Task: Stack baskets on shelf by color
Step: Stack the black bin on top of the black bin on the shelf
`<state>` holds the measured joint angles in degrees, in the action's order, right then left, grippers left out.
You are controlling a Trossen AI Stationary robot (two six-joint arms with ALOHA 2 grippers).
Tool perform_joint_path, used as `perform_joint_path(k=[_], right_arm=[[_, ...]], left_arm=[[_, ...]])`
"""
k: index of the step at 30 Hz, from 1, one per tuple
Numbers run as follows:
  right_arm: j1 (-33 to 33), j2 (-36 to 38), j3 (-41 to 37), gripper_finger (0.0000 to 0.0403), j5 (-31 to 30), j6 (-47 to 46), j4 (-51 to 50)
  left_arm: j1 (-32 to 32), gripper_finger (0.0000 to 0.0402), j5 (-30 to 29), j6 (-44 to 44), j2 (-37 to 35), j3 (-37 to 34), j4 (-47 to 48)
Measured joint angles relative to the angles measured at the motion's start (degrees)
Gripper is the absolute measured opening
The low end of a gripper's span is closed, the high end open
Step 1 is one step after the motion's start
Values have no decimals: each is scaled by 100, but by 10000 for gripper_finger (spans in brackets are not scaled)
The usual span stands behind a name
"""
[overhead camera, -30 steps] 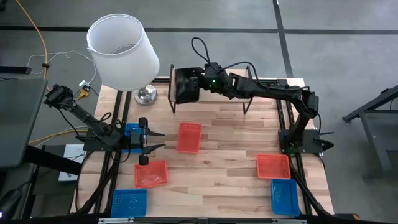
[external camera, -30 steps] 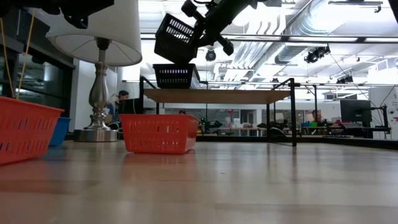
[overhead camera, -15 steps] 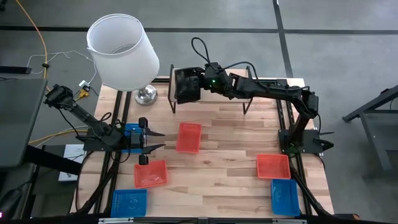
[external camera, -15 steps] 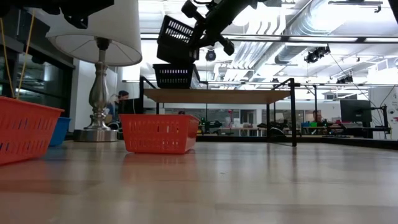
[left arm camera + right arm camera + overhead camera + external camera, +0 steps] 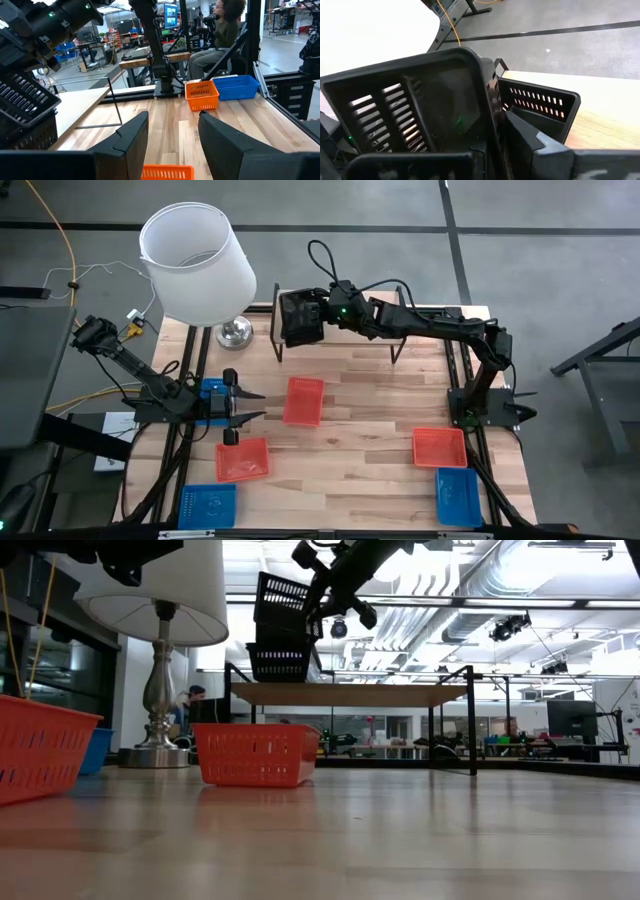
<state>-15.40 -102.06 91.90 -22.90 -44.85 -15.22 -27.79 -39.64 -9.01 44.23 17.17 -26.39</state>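
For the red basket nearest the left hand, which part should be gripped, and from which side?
Grip one long rim wall of the red basket, coming straight down from above: it sits upright with its open top up, so one finger goes inside and one outside. The left hand waits open just beside it.

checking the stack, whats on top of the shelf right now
One black basket sits on the shelf. The right gripper holds a second black basket, tilted, just above it. The inside of the one on the shelf is partly in view and looks empty.

Your right gripper (image 5: 495, 137) is clamped on the rim of a tilted black basket (image 5: 415, 115), one finger (image 5: 530, 137) outside its wall. Just beyond the fingers you see a second black basket (image 5: 540, 107) resting on the pale shelf (image 5: 607, 107).
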Motion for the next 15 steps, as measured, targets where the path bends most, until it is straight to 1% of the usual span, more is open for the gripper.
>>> perform_joint_path(k=[15], right_arm=[[4, 0, -2, 49, -92, -14, -2]], left_arm=[[0, 161, 0, -5, 2, 0, -2]])
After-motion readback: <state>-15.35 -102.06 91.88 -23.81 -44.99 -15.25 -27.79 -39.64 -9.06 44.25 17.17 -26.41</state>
